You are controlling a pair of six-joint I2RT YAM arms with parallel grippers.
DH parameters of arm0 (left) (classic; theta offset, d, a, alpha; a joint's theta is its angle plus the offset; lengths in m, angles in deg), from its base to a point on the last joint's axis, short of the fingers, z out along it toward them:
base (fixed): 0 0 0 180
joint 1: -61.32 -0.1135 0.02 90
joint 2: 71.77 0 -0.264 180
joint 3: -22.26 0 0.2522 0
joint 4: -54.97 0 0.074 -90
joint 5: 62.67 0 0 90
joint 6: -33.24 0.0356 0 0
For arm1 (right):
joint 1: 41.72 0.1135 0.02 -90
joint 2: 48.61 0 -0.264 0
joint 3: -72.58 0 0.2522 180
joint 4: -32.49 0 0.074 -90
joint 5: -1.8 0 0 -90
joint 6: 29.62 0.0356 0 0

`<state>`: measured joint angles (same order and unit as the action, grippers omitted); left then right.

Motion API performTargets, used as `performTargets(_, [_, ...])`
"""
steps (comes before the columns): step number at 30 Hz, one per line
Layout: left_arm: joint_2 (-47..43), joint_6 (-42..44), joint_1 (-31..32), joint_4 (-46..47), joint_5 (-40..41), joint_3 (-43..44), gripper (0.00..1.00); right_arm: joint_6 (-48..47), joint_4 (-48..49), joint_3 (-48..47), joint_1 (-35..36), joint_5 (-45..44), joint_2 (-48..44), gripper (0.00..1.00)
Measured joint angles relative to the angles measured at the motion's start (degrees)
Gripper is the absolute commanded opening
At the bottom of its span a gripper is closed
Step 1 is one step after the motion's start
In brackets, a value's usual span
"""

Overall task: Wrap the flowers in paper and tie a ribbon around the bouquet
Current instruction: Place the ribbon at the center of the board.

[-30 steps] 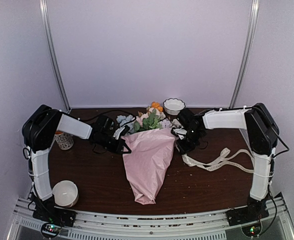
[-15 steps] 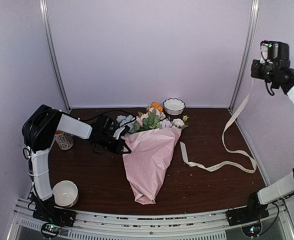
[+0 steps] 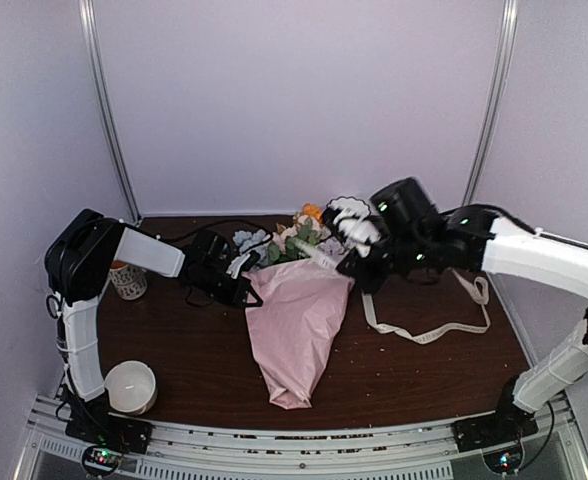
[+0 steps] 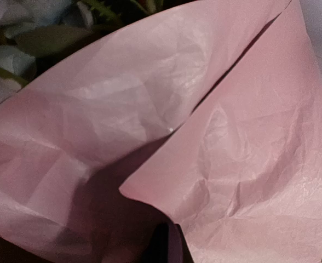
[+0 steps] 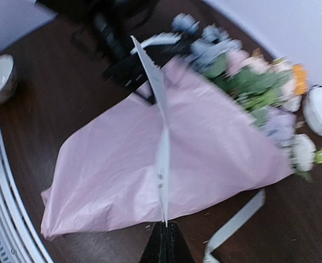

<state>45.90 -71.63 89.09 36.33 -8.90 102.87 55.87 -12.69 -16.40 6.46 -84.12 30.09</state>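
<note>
**Wrapping done, tying not yet done.** The crinkly pink-lilac sheet of paper [image 3: 296, 330] is already rolled into a cone around the artificial flowers [image 3: 296, 242], which are white, pale blue, pink and orange with green leaves. This cone lies flat at the centre of the dark wooden worktop [image 3: 194, 350], blooms toward 12 o'clock and tip toward 6 o'clock.

The left hand [image 3: 244, 285], at the cone's 10 o'clock rim, has its fingers together, apparently pinching the paper edge that fills its wrist view. The right hand [image 5: 165, 241] is clamped on the long cream-white satin ribbon [image 3: 429, 332]. One strand runs from its fingertips over the paper toward the left hand, and the rest trails loose on the worktop at 3 o'clock of the cone.

No turn of ribbon encircles the cone and no knot is visible. What is left is to pass the strip around the cone and tie it.
</note>
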Motion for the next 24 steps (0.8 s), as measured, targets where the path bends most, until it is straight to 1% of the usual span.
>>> performTargets(1, [0.0, 0.0, 0.0, -0.04, -0.02, 0.02, 0.0, 0.22, -0.85, 1.55, 4.09, 0.61, 3.56, 0.0])
performTargets(2, [0.02, 0.0, 0.0, -0.07, 0.0, 0.04, 0.0, 0.63, -1.75, 2.64, 8.11, 1.4, 6.86, 0.07])
performTargets(4, [0.02, 0.02, 0.0, -0.11, 0.0, 0.09, 0.0, 1.36, -2.69, 3.15, 14.32, 2.71, 11.58, 0.31])
performTargets(7, [0.04, 0.02, 0.0, -0.15, 0.0, 0.11, 0.0, 1.66, -4.63, 0.7, 22.21, 2.51, 17.81, 0.51])
performTargets(9, [0.04, 0.02, 0.0, -0.15, 0.02, 0.11, 0.0, 2.23, -5.66, -2.19, 25.16, 1.25, 21.16, 0.63])
performTargets(11, [0.04, 0.02, 0.0, -0.15, 0.02, 0.11, 0.0, 3.1, -5.51, -3.26, 25.86, -1.03, 22.05, 0.71])
performTargets(13, [0.04, 0.02, 0.0, -0.15, 0.02, 0.11, 0.0, 4.2, -4.92, -2.99, 25.29, -5.03, 21.03, 0.77])
performTargets(16, [0.07, 0.02, 0.0, -0.15, 0.04, 0.13, 0.0, 6.56, -2.21, -0.42, 23.43, -12.0, 17.29, 0.81])
performTargets(17, [0.07, 0.02, 0.0, -0.15, 0.04, 0.13, 0.0, 7.5, -1.03, 0.92, 22.45, -14.05, 15.47, 0.95])
performTargets(18, [0.09, 0.02, 0.0, -0.15, 0.04, 0.13, 0.0, 8.31, 0.13, 2.12, 21.42, -16.22, 13.79, 0.99])
performTargets(21, [0.09, 0.02, 0.0, -0.15, 0.04, 0.13, 0.0, 10.14, 4.52, 4.74, 18.56, -24.44, 8.48, 1.0])
performTargets(24, [0.09, 0.02, 0.0, -0.17, 0.04, 0.13, 0.0, 10.84, 12.2, 7.58, 17.64, -31.26, 2.93, 1.0])
